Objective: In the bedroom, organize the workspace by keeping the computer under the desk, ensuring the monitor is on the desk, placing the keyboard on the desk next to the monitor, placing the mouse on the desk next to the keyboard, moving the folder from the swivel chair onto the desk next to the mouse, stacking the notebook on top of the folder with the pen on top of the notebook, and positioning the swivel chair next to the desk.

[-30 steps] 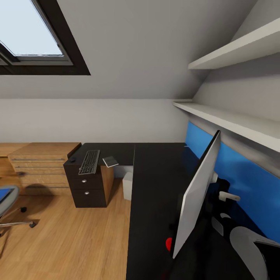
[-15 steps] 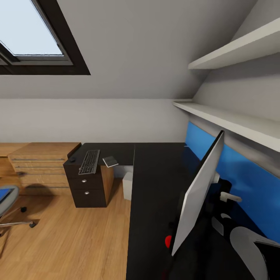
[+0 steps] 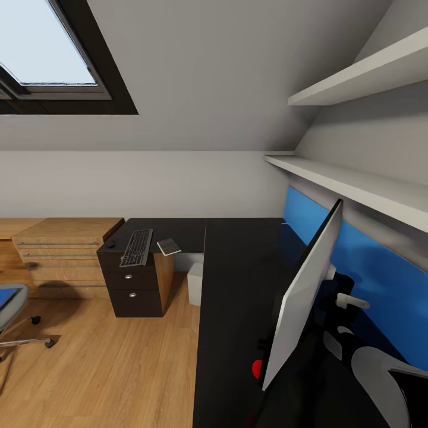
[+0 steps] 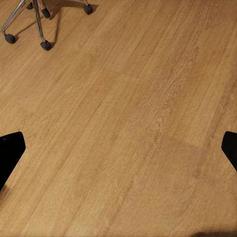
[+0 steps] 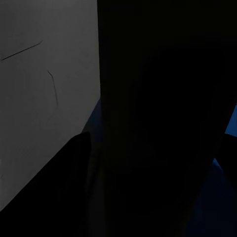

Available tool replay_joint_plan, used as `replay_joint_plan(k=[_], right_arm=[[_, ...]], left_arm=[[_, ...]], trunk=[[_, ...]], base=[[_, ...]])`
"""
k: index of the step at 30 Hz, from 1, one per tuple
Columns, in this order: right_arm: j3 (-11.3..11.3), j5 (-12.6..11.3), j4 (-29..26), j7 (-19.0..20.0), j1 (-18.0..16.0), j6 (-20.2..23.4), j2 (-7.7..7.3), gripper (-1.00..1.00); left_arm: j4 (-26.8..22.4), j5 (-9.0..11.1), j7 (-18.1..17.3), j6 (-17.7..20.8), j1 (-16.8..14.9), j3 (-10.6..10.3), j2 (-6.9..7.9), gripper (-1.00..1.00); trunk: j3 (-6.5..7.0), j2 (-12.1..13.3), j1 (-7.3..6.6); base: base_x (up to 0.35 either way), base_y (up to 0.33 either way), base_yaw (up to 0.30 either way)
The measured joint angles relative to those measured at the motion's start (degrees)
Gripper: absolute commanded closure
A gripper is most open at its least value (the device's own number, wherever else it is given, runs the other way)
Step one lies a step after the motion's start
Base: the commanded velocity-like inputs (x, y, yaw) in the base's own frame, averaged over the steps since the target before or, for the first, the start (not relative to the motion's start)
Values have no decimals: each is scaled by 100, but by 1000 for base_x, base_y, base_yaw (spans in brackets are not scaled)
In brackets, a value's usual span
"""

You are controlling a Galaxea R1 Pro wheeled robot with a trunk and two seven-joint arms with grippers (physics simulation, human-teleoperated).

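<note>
Head cam: monitor (image 3: 303,297) tilted on the near right part of the desk (image 3: 238,279), pale back showing, right arm (image 3: 380,368) behind it. Right gripper state: can't tell, wrist view too dark. Left gripper (image 4: 118,148) fingers wide apart, empty, above wood floor (image 4: 123,123). Keyboard (image 3: 137,247), mouse (image 3: 110,244) and notebook (image 3: 169,246) sit on the far desk wing over the drawers (image 3: 132,288). Computer (image 3: 195,284) under the desk. Swivel chair (image 3: 15,315) at left, well apart from the desk, blue folder (image 3: 5,296) on its seat.
</note>
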Motion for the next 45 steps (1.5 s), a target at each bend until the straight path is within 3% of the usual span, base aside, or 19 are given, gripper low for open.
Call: replay_joint_plan(k=[45], right_arm=[[24,15,9,3,0,2,16,100]], left_arm=[[0,0,2,1,0,6,0,-100]], trunk=[[0,0,0]], base=[[0,-11,0]])
